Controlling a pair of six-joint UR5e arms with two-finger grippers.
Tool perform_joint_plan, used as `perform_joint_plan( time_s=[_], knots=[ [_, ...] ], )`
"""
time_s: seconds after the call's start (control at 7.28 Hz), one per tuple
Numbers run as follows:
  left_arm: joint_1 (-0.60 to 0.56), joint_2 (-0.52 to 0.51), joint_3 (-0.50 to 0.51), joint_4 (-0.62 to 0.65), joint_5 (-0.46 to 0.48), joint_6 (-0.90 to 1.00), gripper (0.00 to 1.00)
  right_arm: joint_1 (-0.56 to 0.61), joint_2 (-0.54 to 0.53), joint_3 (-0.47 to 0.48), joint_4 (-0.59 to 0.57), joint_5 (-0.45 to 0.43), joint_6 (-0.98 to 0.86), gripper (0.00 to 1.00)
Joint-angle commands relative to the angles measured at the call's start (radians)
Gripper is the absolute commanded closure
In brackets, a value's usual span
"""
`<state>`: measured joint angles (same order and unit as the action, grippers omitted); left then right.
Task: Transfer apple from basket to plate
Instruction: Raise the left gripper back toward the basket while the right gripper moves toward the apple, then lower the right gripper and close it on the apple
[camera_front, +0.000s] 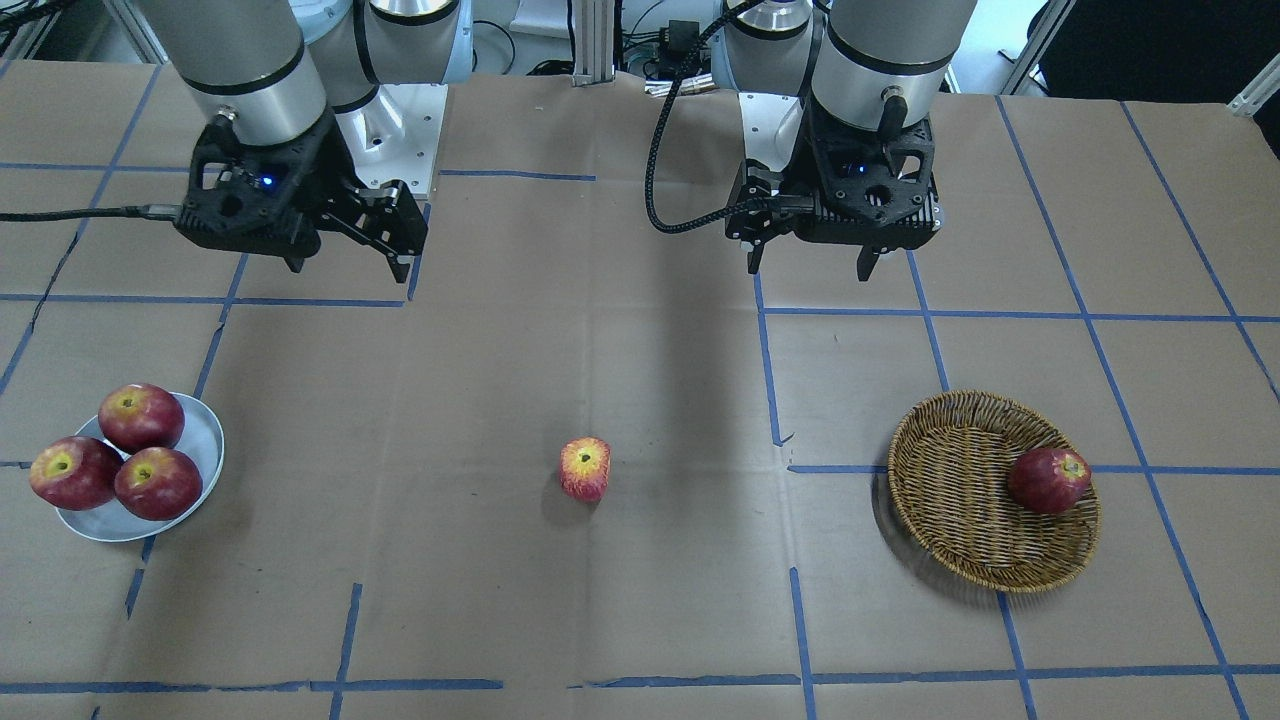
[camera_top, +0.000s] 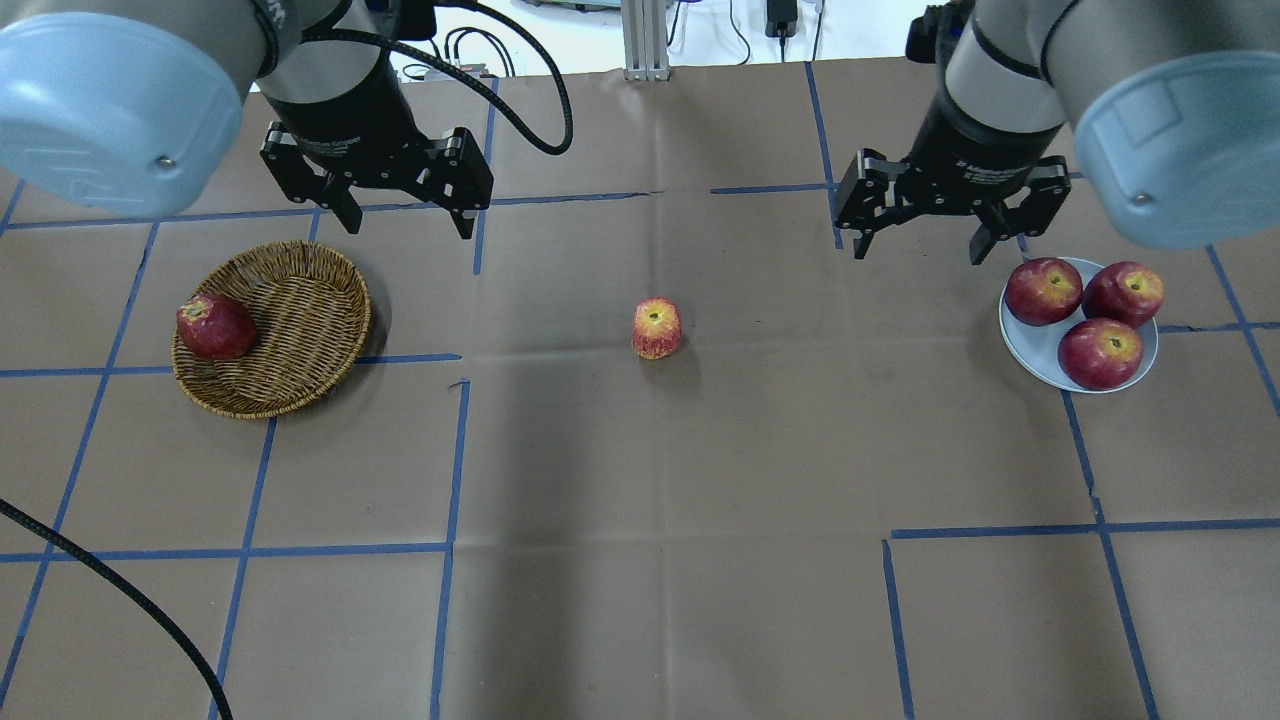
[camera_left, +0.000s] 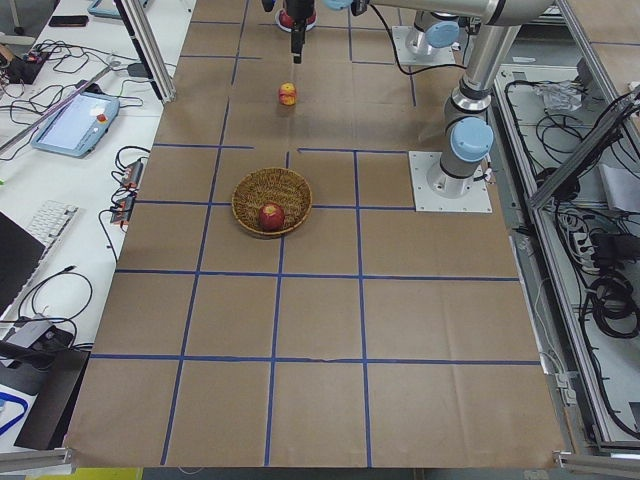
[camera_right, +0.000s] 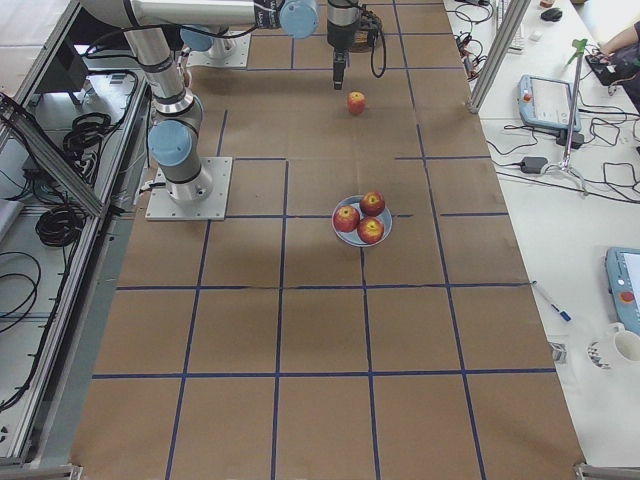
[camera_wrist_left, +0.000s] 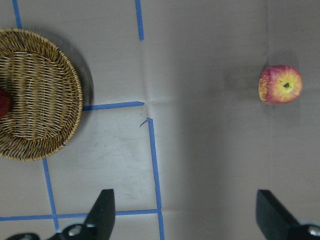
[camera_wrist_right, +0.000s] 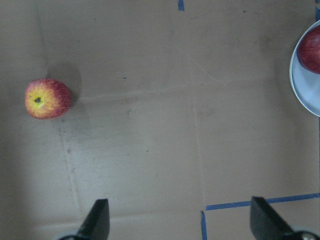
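Apple (camera_top: 656, 328) alone between basket (camera_top: 305, 300) and plate (camera_top: 1032, 347)

Left of the left claw (camera_wrist_left: 185, 200), the picture edge cuts the basket (camera_wrist_left: 35, 95); of its dark apple (camera_wrist_left: 2, 104) only a sliver shows. Right of the right claw (camera_wrist_right: 177, 210), the edge cuts the plate (camera_wrist_right: 305, 95) and one red apple (camera_wrist_right: 311, 49).

Pinkish-red apple (camera_top: 656, 328) with yellow-orange blush, golden-brown woven basket (camera_top: 300, 330), pale grey-blue plate (camera_top: 1040, 348), 4 dark-red apples (camera_top: 1042, 291).
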<state>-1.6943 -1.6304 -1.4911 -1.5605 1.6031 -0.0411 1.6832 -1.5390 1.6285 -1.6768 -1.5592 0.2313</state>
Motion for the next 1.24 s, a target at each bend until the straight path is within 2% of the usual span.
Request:
perform_joint_plan(
  time_s=[0.0,0.55,0.96,1.1],
  knots=[
    [0.004,0.009,-0.005,-0.006,0.012,0.006,0.01,0.128,0.103,-0.031,-0.081,-0.001,0.133,0.00],
    [0.001,-0.008,-0.029,-0.001,-0.003,0.000,0.01,0.262,0.331,-0.055,-0.344,-0.015,0.293,0.00],
    [0.001,0.004,-0.037,-0.001,0.006,0.003,0.01,0.285,0.436,-0.039,-0.434,-0.013,0.299,0.00],
    [0.002,0.006,-0.038,-0.001,0.006,0.006,0.01,0.283,0.474,-0.024,-0.505,-0.015,0.286,0.00]
  ],
)
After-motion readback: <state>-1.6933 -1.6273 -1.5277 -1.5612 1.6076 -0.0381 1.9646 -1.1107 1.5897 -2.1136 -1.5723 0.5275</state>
